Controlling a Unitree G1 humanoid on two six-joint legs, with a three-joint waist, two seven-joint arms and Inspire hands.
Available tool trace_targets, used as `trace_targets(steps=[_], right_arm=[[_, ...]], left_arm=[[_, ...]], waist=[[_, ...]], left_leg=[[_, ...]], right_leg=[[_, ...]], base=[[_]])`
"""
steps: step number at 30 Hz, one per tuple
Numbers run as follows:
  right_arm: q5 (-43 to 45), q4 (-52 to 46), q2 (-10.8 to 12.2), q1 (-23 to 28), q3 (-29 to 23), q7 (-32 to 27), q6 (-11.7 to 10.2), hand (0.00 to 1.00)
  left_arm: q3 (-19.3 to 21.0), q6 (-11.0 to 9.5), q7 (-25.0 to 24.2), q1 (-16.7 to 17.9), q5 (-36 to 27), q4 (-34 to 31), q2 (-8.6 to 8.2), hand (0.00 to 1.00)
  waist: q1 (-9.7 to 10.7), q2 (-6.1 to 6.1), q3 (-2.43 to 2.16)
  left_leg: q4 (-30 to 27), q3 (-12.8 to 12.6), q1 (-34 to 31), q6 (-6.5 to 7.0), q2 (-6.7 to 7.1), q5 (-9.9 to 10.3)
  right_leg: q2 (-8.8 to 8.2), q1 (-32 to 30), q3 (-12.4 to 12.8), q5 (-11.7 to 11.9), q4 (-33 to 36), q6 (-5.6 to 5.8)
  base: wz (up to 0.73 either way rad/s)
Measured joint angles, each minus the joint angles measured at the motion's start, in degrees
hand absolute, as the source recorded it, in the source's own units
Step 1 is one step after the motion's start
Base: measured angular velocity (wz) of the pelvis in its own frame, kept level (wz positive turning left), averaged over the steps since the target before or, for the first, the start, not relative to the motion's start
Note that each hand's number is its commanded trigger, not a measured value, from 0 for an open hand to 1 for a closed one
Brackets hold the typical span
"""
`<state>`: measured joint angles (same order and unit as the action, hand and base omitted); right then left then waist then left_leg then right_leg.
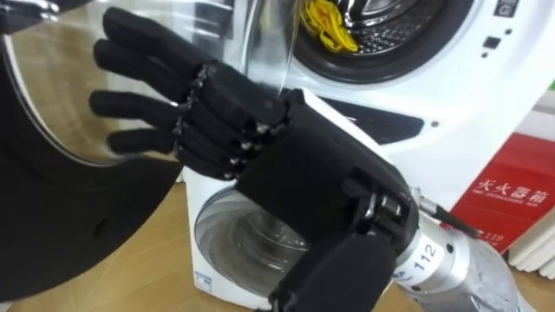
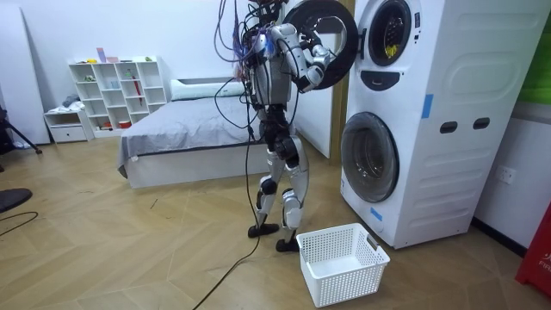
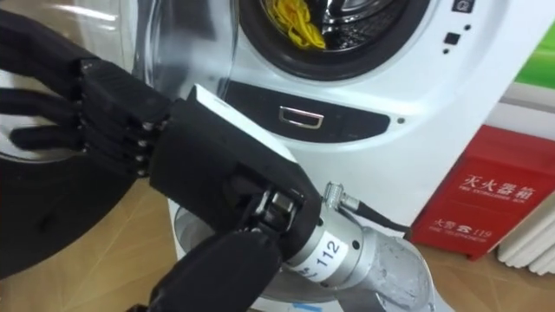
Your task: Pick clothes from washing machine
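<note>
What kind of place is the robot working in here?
Probably a bedroom in a home, with a laundry corner. Two stacked washing machines stand by the wall, a bed and a white shelf are behind the robot, and a white laundry basket sits beside the machines.

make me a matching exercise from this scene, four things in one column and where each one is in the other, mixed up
Things:
1. yellow clothes
2. white basket
3. right hand
4. red box

Places:
A. on the floor in front of the washing machine
B. fingers straight, against the open door
C. inside the upper drum
D. beside the washing machine, on the robot's right

Pairs: 1-C, 2-A, 3-B, 4-D
</note>
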<state>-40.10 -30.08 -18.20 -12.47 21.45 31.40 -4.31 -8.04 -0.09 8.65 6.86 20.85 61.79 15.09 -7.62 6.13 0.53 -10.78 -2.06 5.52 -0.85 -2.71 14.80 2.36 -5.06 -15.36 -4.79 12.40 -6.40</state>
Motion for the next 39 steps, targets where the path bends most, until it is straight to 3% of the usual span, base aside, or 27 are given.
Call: trace_targets(steps=[5, 10, 14, 16, 18, 20, 23, 29, 39], right_arm=[[0.45, 0.0, -0.03, 0.02, -0.02, 0.03, 0.07, 0.0], [3.65, 0.07, 0.14, 0.02, -0.02, 0.0, 0.25, 0.0], [8.7, 3.43, 2.43, 0.09, 3.4, -0.9, -1.11, 0.0], [11.77, 6.36, 3.22, -0.02, 6.15, -2.29, -0.93, 0.0], [15.43, 11.61, 4.61, -0.06, 8.61, -3.87, 0.92, 0.0], [16.7, 15.06, 6.11, -0.15, 9.12, -5.23, 2.67, 0.0], [18.44, 20.43, 8.2, -3.26, 9.71, -8.03, 3.05, 0.0], [20.58, 23.11, 8.85, -7.54, 11.42, -12.82, 4.26, 0.0], [20.15, 24.32, 8.93, -8.38, 11.7, -15.42, 4.63, 0.0]], left_arm=[[0.0, 0.2, 0.07, -0.2, 0.02, 0.09, -0.01, 0.0], [-0.01, 1.38, 0.07, -0.34, 0.03, -0.14, -0.33, 0.0], [-0.52, 2.02, 0.09, -0.81, 1.39, -0.3, -0.78, 0.0], [-2.38, 2.67, 0.26, -1.64, 1.44, -0.31, -0.76, 0.0], [-4.18, 2.79, 0.97, -3.06, 1.45, -0.32, -1.04, 0.0], [-4.31, 2.81, 0.99, -3.95, 1.4, -0.29, -1.39, 0.0], [-4.63, 3.47, 1.01, -4.46, 1.4, -0.37, -1.5, 0.0], [-4.61, 3.74, 1.03, -4.55, 2.06, -1.46, -1.69, 0.0], [-4.57, 5.08, 2.1, -4.45, 2.46, -1.54, -2.19, 0.0]], waist=[[0.22, -0.18, 0.07], [0.08, -1.32, 0.22], [-0.67, -2.19, 0.23], [-1.04, -2.12, 0.17], [-2.19, -1.83, 0.06], [-3.32, -1.63, 0.04], [-4.12, -1.44, 0.11], [-5.59, -1.38, 0.09], [-5.54, -1.57, 0.25]], left_leg=[[0.03, 0.04, 0.15, 0.05, 0.0, -0.03], [0.1, 0.02, 0.19, 0.15, 0.1, -0.08], [0.16, -0.02, 0.2, 0.24, 0.09, -0.21], [0.18, -0.02, 0.19, 0.19, 0.09, -0.3], [0.16, -0.02, 0.19, 0.16, 0.1, -0.33], [0.15, 0.0, 0.16, 0.15, 0.11, -0.33], [0.14, -0.05, 0.08, 0.18, 0.12, -0.35], [0.25, -0.05, -0.08, 0.31, 0.14, -0.42], [0.56, -0.08, 0.13, 0.55, 0.32, -0.56]], right_leg=[[-0.09, 0.52, -0.36, 0.14, -0.4, 0.03], [-0.14, 0.76, -0.35, 0.33, -0.71, 0.21], [-0.17, 0.73, -0.39, 0.39, -0.62, 0.16], [-0.15, 0.68, -0.38, 0.43, -0.59, 0.08], [-0.13, 0.68, -0.33, 0.49, -0.62, -0.02], [-0.16, 0.68, -0.43, 0.57, -0.62, -0.09], [-0.24, 0.64, -0.55, 0.6, -0.65, -0.07], [-0.33, 0.54, -0.68, 0.62, -0.73, -0.03], [-0.39, 0.99, -0.5, 0.68, -1.3, 0.46]], base=[[0.01], [0.01], [0.0], [0.0], [0.0], [0.0], [0.0], [0.01], [0.02]])
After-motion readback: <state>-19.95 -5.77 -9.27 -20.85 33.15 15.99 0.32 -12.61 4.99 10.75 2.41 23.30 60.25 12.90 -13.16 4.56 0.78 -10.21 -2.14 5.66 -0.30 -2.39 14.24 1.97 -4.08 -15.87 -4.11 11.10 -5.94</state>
